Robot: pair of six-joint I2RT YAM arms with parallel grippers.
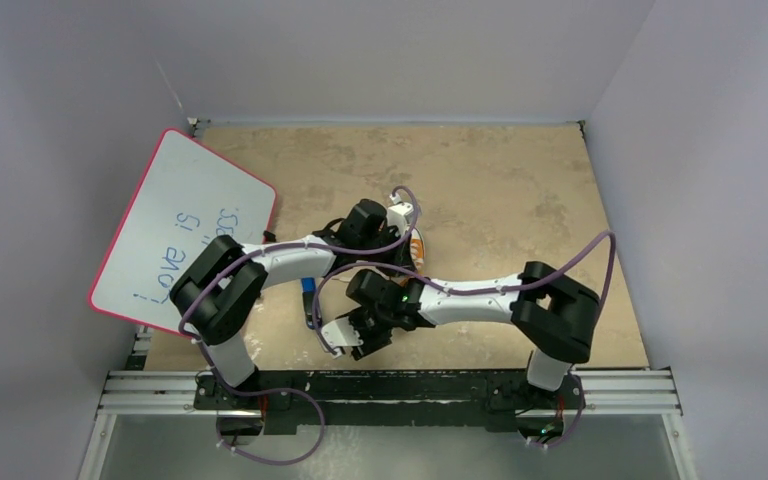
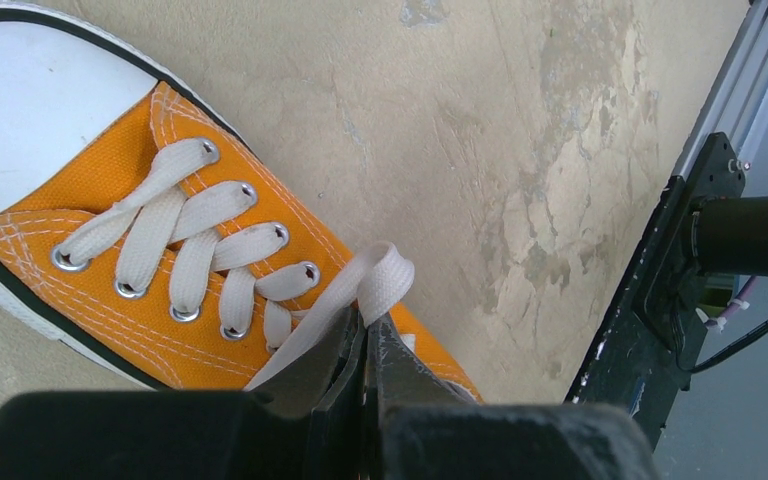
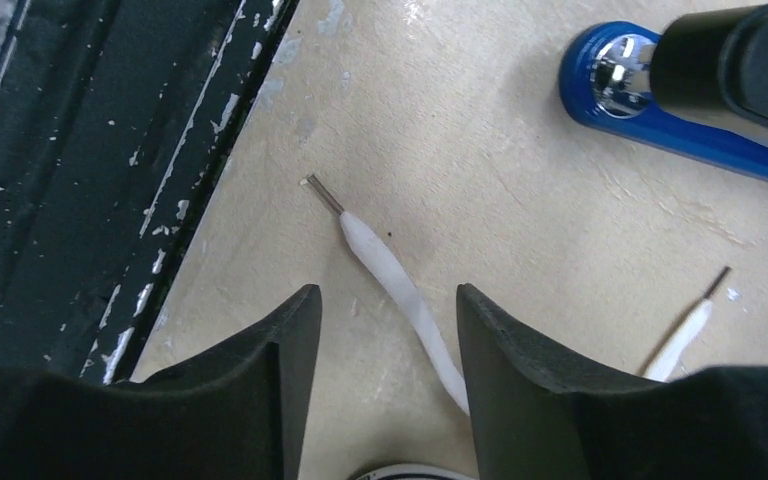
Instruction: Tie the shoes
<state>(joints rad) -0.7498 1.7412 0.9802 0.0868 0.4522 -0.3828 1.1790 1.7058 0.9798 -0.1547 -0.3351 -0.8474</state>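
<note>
**Top view:** Only a sliver of the orange shoe [image 1: 419,247] is seen, near the middle of the desk [image 1: 520,190]. The rest is hidden under the wrists of both arms. The right arm [image 1: 480,295] is stretched across to the near-left of the shoe, close to the desk's near edge. A blue stick [image 1: 307,287] is seen between the arms, left of the shoe. A whiteboard [image 1: 185,230] w/ a pink rim is propped at the left edge. Tool states can't be told from here.

**Left wrist view:** The shoe is laid flat on the desk, w/ its white toe cap [image 2: 20,110] at upper left. The left tool [image 2: 367,330] is pressed together on a fold of the white lace [image 2: 380,280]. The fold is pinched just beside the last eyelets, over the shoe's side, and loops up out of the fingers.

**Right wrist view:** The right tool [image 3: 385,305] is spread wide w/ nothing gripped, low over the desk. A loose lace end [image 3: 400,285] is laid between the two fingers, its tip pointed toward the black rail [image 3: 80,150]. A second lace end [image 3: 685,325] is seen outside the fingers, to the right. The blue stick lies at upper right, well apart. A bit of white sole is glimpsed at the bottom edge.
</note>
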